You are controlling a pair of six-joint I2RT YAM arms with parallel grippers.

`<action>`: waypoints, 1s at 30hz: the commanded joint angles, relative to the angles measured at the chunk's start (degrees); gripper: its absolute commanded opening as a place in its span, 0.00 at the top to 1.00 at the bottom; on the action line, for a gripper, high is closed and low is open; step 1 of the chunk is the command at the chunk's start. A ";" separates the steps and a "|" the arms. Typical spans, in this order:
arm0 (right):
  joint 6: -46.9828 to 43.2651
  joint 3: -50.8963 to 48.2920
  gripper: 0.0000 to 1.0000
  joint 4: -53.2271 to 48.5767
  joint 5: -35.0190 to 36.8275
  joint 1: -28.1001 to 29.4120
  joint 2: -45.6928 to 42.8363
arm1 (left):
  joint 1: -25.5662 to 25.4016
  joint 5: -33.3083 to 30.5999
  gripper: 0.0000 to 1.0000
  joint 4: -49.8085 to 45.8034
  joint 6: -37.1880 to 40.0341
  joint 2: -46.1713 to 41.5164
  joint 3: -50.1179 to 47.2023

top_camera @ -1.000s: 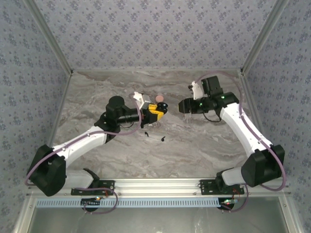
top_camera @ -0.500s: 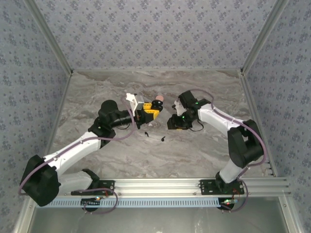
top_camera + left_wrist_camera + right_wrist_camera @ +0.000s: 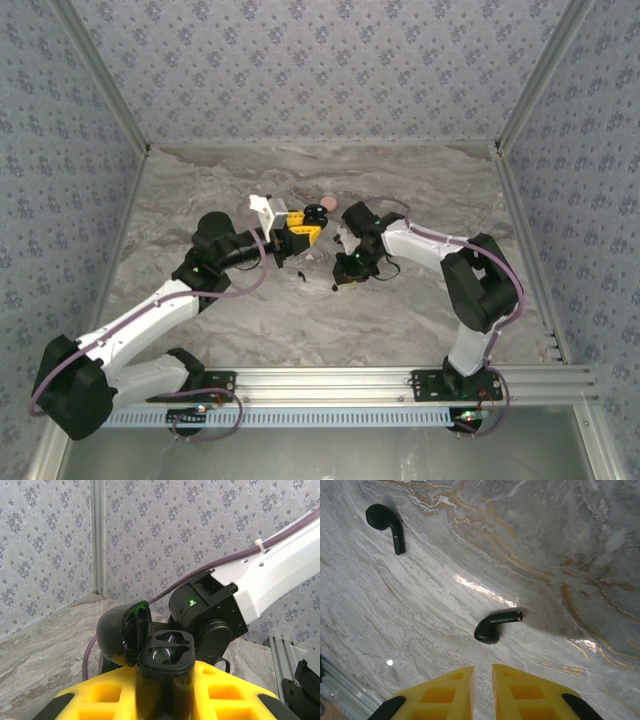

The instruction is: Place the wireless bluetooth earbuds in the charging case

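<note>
My left gripper [image 3: 299,233] is shut on the black charging case [image 3: 165,656], holding it upright between yellow fingers [image 3: 235,700]. The case lid [image 3: 124,633] is swung open to the left and both sockets look empty. Two black earbuds lie on the marble table: one [image 3: 495,625] just ahead of my right gripper [image 3: 482,672], the other [image 3: 387,522] farther off to the upper left. From above, these earbuds [image 3: 335,287] [image 3: 300,275] sit below the held case, with my right gripper [image 3: 346,272] low over the nearer one. Its jaws stand open by a narrow gap, with nothing between them.
A pink round piece [image 3: 328,204] lies just behind the left gripper. The right arm's wrist housing [image 3: 210,615] looms close behind the case. Patterned walls [image 3: 320,70] enclose the marble table [image 3: 420,190] on three sides.
The right arm has swung in from the right and dropped low over the nearer black earbud. The left gripper has drawn back to the left a little, still holding the case.
</note>
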 commanded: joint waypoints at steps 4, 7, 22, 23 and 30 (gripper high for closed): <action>2.76 -1.44 0.86 1.26 3.18 1.22 1.56 | 0.15 -1.28 0.77 -0.27 1.12 -2.04 -0.50; 3.52 -2.04 0.87 1.25 3.71 1.47 2.30 | 0.13 -1.46 0.77 -0.38 1.17 -2.15 -0.61; 6.55 -1.08 0.87 6.59 1.67 2.45 5.84 | 0.07 -2.50 0.77 -0.56 1.28 -2.19 -0.94; 7.03 -0.88 0.87 7.03 1.45 2.47 6.06 | 0.10 -2.56 0.76 -0.64 1.38 -2.21 -1.04; 9.97 1.46 0.86 9.91 -0.04 2.52 7.42 | 0.12 -3.21 0.76 -0.91 1.78 -2.50 -1.38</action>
